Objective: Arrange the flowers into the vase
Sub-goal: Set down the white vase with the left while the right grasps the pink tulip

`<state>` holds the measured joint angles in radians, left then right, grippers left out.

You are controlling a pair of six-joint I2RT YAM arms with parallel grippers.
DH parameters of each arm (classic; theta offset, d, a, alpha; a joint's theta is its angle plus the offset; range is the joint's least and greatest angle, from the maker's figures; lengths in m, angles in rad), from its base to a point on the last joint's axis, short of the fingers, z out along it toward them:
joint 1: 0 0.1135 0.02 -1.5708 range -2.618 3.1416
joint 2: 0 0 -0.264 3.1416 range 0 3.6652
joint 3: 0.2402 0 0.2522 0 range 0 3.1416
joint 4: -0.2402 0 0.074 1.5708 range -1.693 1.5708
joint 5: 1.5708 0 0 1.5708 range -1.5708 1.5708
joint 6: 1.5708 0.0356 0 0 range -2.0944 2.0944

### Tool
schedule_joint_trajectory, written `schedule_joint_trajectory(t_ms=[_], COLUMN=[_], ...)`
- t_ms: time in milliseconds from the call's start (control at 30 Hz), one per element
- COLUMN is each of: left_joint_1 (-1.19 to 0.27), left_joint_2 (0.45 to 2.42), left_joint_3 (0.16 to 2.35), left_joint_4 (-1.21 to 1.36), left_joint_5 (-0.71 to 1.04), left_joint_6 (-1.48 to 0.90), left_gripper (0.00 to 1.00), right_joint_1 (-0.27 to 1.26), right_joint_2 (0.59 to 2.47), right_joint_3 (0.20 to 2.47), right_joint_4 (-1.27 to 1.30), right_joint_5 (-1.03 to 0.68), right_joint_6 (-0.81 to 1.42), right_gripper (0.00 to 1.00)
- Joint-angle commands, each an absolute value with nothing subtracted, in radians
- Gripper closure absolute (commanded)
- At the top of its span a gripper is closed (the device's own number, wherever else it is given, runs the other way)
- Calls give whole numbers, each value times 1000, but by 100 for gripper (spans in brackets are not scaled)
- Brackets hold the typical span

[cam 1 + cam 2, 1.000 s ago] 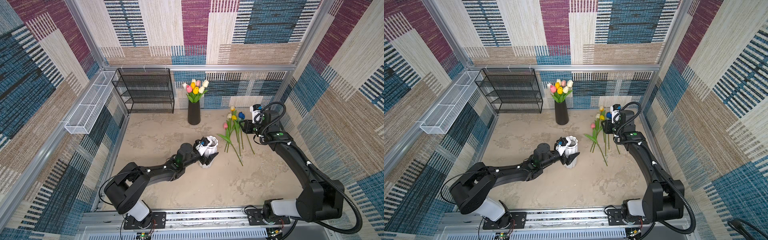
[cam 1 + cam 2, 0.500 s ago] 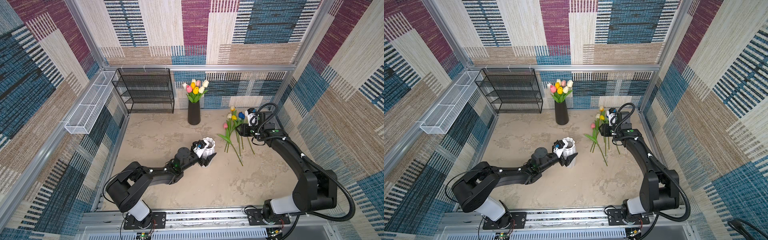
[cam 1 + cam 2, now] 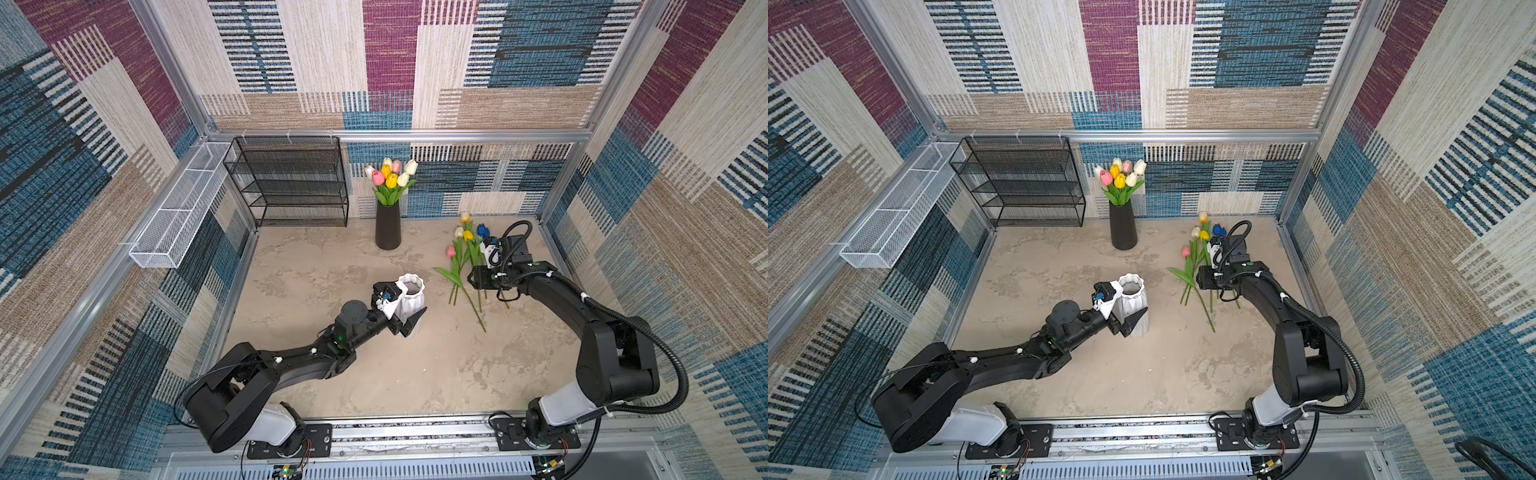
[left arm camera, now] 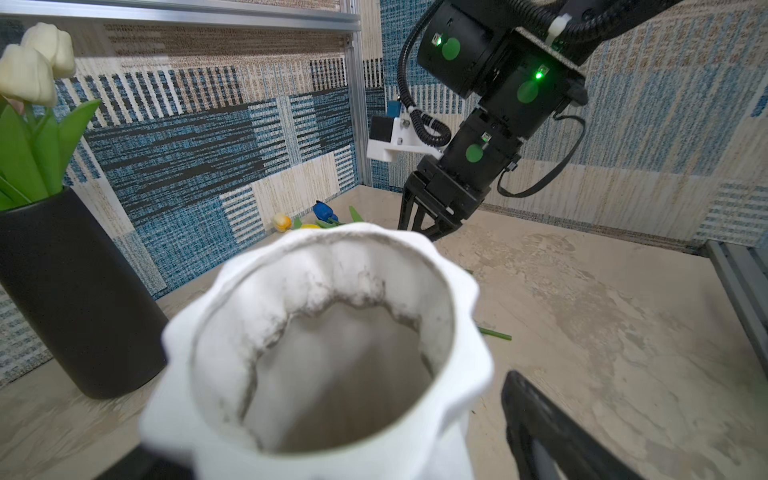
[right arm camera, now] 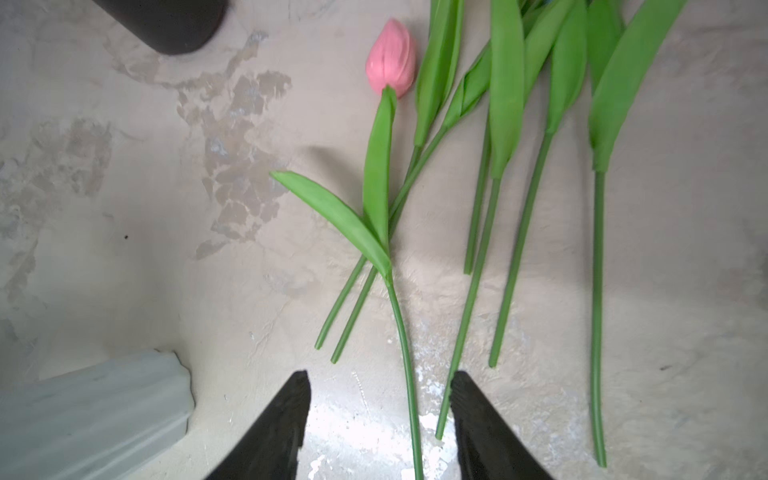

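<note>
The left gripper (image 3: 402,316) is being held with jaws spread wide around the white vase (image 3: 417,286). Its visible finger (image 4: 540,424) is standing clear of the wall, and the white vase is standing empty. Behind the white vase, a bunch of tulips (image 3: 390,178) is already being carried by a black vase (image 3: 387,228). Right of the white vase, about five loose tulips (image 3: 461,266) are lying on the surface (image 3: 415,374). The stem of the pink tulip (image 5: 390,62) is being approached from above by the right gripper (image 5: 380,376), open and not yet closed. By this showing, most of the arranging is being left undone.
</note>
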<state>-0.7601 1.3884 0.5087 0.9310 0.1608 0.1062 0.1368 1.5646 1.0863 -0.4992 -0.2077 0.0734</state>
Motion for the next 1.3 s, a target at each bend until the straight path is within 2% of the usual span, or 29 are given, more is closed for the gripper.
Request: schedule_joint_trajectory(t_ms=[0,233,533,633,733,967,1133,1267], left_joint_1=[-759,-761,-761,-761,-761,-761,-761,-760], left_joint_2=[1311,1120,925,894,878,846,825,818], left_joint_3=[513,581,613,608,598,561,558,569], left_joint_4=[844,552,389,374,362,413,428,425], left_joint_5=[168,195,251,254,236,172,124,123], left_joint_6=[146,204,142,129,135,159,182,192], left_gripper=[0,0,0,0,0,0,0,0], right_joint_1=[153,186,220,223,231,232,232,232], right_joint_2=[1596,1704,1844,1879,1907,1832,1750,1664], right_joint_3=[1080,1105,1175,1186,1190,1157,1131,1132], right_joint_4=[-520,-520,-521,-510,-511,-466,-438,-433], right_joint_5=[-159,-127,-43,-33,-22,-121,-174,-232], right_joint_6=[55,41,5,-8,-21,-48,-42,-22], right_gripper=[46,51,58,63,73,92,99,100])
